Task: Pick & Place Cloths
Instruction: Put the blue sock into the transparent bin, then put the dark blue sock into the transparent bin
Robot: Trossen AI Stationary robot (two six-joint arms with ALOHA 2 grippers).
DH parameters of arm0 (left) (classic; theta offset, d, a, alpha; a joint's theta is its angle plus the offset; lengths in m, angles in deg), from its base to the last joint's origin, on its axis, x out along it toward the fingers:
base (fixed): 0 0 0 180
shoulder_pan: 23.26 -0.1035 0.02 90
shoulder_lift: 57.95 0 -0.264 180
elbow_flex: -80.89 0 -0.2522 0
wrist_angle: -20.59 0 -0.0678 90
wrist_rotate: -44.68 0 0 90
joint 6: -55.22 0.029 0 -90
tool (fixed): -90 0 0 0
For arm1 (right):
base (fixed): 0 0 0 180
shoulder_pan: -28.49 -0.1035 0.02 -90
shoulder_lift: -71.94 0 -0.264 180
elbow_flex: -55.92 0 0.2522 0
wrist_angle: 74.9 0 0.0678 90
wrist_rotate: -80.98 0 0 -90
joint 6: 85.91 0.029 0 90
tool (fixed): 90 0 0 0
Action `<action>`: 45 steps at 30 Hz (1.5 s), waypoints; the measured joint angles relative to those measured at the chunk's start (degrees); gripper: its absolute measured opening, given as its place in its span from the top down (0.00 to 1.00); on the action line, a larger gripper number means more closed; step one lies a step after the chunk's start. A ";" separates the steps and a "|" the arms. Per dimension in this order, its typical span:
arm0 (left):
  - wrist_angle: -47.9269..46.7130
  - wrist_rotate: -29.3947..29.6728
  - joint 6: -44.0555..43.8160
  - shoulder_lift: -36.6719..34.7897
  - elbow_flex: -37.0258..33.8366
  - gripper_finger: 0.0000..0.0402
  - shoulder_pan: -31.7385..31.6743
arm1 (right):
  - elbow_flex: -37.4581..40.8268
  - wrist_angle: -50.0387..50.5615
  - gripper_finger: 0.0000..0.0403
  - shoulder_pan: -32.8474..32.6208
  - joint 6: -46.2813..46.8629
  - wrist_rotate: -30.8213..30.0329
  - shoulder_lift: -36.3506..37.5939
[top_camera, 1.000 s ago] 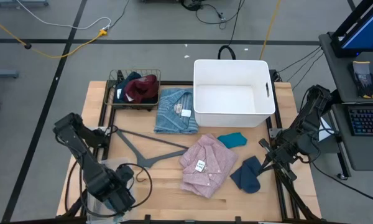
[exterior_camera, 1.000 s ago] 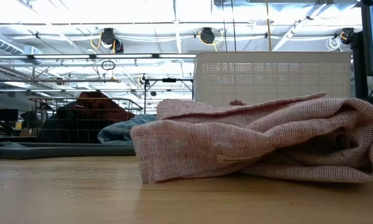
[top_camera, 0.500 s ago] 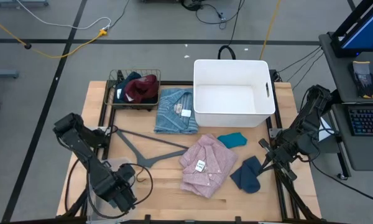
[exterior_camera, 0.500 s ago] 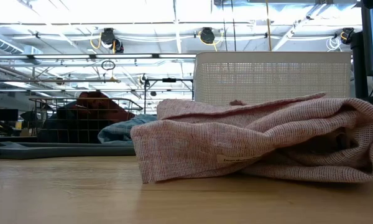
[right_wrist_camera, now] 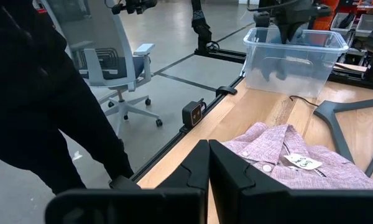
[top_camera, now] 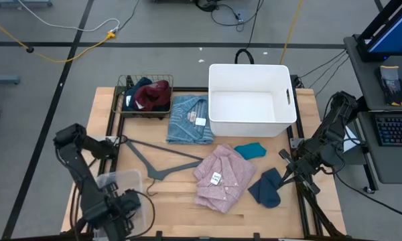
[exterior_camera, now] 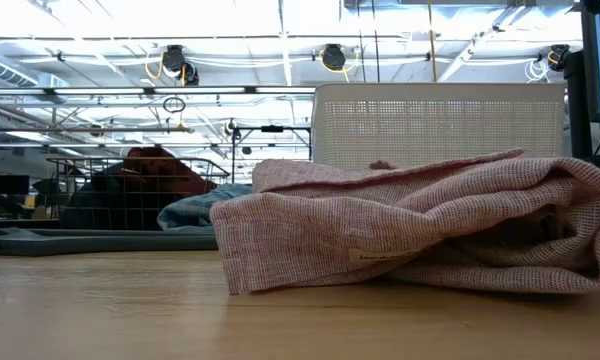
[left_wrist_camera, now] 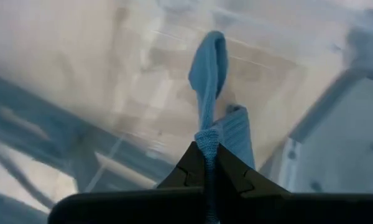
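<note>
My left gripper point(left_wrist_camera: 206, 149) is shut on a slate-blue cloth point(left_wrist_camera: 210, 68) at the table's near left corner, over a clear plastic bin point(top_camera: 117, 182). My right gripper point(right_wrist_camera: 208, 163) waits shut at the table's right edge. The pink tagged shirt point(top_camera: 218, 177) lies crumpled on the table's near middle. The small teal piece point(top_camera: 250, 150) and a dark blue piece point(top_camera: 266, 187) lie to its right. The light blue striped shirt point(top_camera: 189, 119) lies flat left of the white bin. Maroon and navy pieces point(top_camera: 149, 95) fill a wire basket. My left gripper pinches a bunched fold of the slate-blue cloth point(left_wrist_camera: 207, 138) between its two fingertips. The cloth runs on beyond the fingers as a narrow hanging strip, its far end point(left_wrist_camera: 212, 46) free. Whether that end touches anything cannot be told.
A white bin point(top_camera: 251, 100) stands at the far right of the table. A grey hanger point(top_camera: 154, 161) lies between the clear bin and the pink shirt. The wire basket point(top_camera: 146, 97) sits at the far left. A desk with a keyboard stands beyond the right edge.
My left arm has lowered its gripper a little and turned it, still above the clear bin. The right arm and the cloths on the table have kept still.
</note>
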 joint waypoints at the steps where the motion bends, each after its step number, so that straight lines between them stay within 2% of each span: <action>1: 0.01 -0.09 -0.59 0.00 0.00 1.00 0.39 | 0.00 0.00 1.00 -0.02 0.00 0.00 0.01; 6: 0.04 1.47 -4.05 0.00 -0.63 1.00 1.89 | -0.02 0.02 1.00 -0.01 -0.42 0.00 0.00; 12: 6.28 1.37 -3.73 0.07 -6.15 1.00 2.00 | -0.01 0.00 1.00 -0.01 -0.43 0.00 0.00; 16: 6.19 1.09 -4.20 0.11 -8.13 1.00 1.97 | 0.00 0.00 1.00 -0.02 -0.44 0.00 0.00; 23: 6.23 4.78 -4.14 0.11 -8.35 0.94 1.97 | 0.00 -0.02 1.00 0.00 1.03 0.00 0.00; 28: 6.19 5.41 -5.64 0.10 -8.35 0.84 1.97 | -0.01 -0.02 1.00 0.00 1.05 0.00 0.01; 37: 6.26 5.14 -8.97 0.09 -8.35 0.57 1.97 | -0.01 -0.02 1.00 0.00 1.05 0.00 0.01; 41: 5.29 -0.60 -6.98 -0.04 -7.01 0.48 0.94 | -0.01 -0.03 1.00 0.00 1.05 -0.02 0.01; 45: 1.86 -4.41 -5.82 -0.07 -1.51 0.45 -0.04 | -0.02 -0.54 1.00 -0.02 1.06 -0.71 0.00</action>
